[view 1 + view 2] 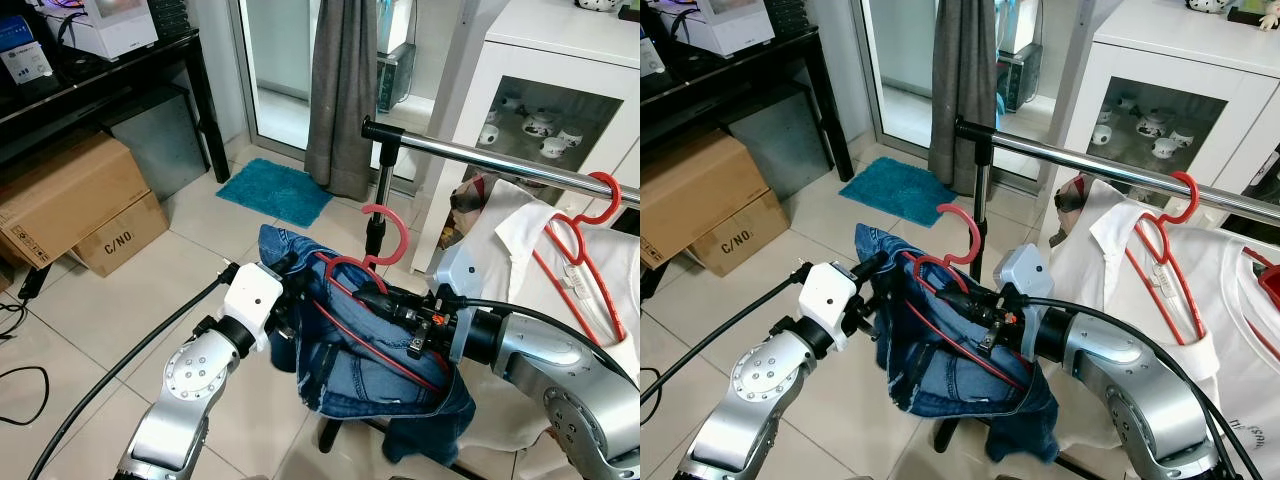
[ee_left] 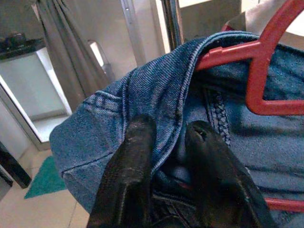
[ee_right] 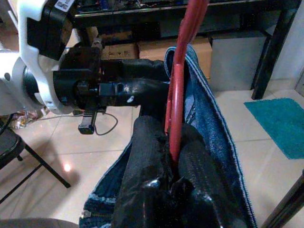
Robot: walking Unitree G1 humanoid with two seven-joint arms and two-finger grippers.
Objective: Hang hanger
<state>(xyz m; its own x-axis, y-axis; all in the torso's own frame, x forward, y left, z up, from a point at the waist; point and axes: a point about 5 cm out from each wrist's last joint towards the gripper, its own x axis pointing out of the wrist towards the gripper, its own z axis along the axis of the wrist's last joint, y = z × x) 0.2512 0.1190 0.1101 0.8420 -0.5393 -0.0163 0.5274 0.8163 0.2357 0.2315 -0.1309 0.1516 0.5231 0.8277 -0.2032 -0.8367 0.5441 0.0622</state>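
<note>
My right end effector pinches the red hanger, my left end effector is open at its jeans; the hook is below the rail (hanging remains, I judge)

The right gripper is closing its two black fingers on the red hanger, which is rising to the top centre of the frame. Blue jeans are draping over the hanger, running toward the lower right. At upper left, the left gripper is open at the denim's edge. A teal mat is lying at right, with cardboard boxes sitting behind.
</note>
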